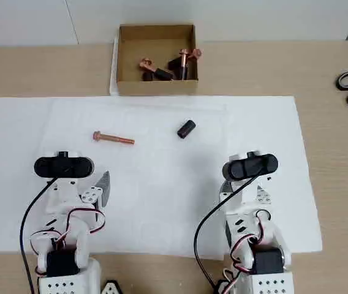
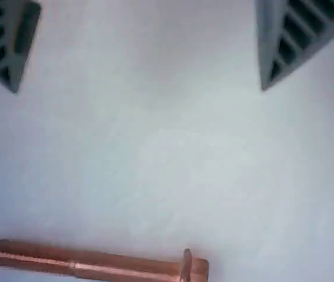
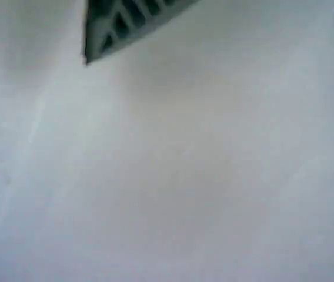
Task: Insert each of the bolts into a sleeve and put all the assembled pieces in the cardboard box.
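The high camera looks down at a slant on the desk [image 1: 15,67], far enough off to take in the whole white sheet [image 1: 162,184]. Both wrist cameras face down at that sheet from very close. The left wrist view shares the bolt [image 2: 96,264] with the high view.

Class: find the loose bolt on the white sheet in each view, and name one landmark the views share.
High view: bolt on the sheet, left of centre, before the left arm.
Left wrist view: bolt on the sheet, apart from the open left gripper.
Right wrist view: sheet.
Shared landmark: the sheet.
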